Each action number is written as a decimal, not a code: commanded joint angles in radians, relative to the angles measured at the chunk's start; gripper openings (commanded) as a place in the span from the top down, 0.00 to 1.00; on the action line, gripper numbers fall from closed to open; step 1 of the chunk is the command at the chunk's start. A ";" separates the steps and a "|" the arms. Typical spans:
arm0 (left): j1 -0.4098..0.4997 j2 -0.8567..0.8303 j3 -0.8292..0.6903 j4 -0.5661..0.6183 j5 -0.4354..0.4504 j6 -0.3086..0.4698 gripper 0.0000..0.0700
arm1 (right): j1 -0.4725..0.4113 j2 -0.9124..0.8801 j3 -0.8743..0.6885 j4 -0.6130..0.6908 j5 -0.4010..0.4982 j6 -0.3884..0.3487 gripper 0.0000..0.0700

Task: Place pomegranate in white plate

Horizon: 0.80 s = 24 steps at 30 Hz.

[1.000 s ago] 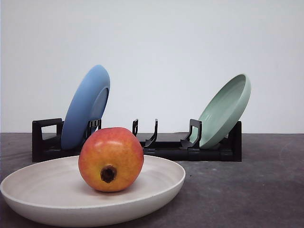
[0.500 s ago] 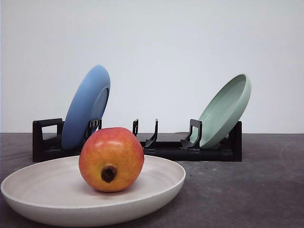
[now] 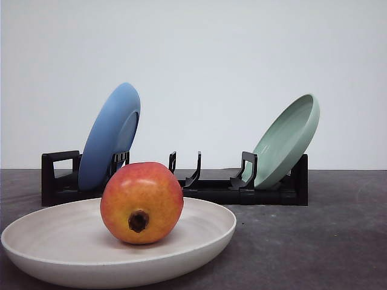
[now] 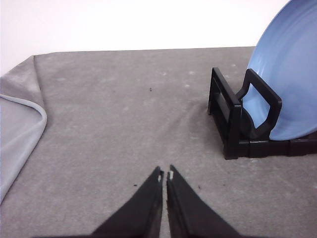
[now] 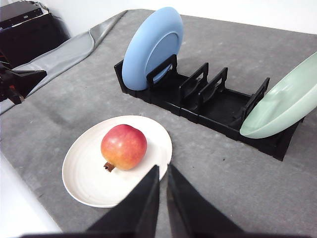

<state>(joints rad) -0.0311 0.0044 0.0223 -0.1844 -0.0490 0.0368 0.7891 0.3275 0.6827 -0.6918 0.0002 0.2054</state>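
The pomegranate (image 3: 141,202), red fading to yellow-orange with a dark calyx hole facing the camera, rests inside the white plate (image 3: 199,241) at the front left of the table. In the right wrist view the pomegranate (image 5: 124,147) lies on the white plate (image 5: 84,178), with my right gripper (image 5: 163,171) shut and empty, raised well short of the plate and apart from the fruit. My left gripper (image 4: 165,173) is shut with nothing in it, low over bare grey cloth beside the rack's end.
A black dish rack (image 3: 211,187) stands behind the plate. It holds a tilted blue plate (image 3: 110,136) on its left and a mint-green plate (image 3: 287,140) on its right. Grey cloth (image 4: 109,124) covers the table; its folded edge (image 4: 22,129) lies past the left gripper.
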 commanded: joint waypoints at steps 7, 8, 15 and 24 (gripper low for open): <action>-0.003 -0.001 -0.011 -0.003 -0.004 0.000 1.00 | -0.225 -0.012 0.000 0.010 -0.047 -0.092 0.96; -0.003 -0.001 -0.011 -0.003 -0.004 0.000 1.00 | -0.297 -0.017 -0.007 0.016 -0.051 -0.111 0.96; -0.003 -0.001 -0.011 -0.003 -0.004 0.000 1.00 | -0.656 -0.136 -0.272 0.391 -0.013 -0.296 0.96; -0.003 -0.001 -0.011 -0.003 -0.004 0.000 1.00 | -0.740 -0.296 -0.563 0.586 0.000 -0.293 0.96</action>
<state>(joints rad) -0.0311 0.0044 0.0223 -0.1841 -0.0494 0.0368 0.0502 0.0395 0.1239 -0.1226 -0.0018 -0.0762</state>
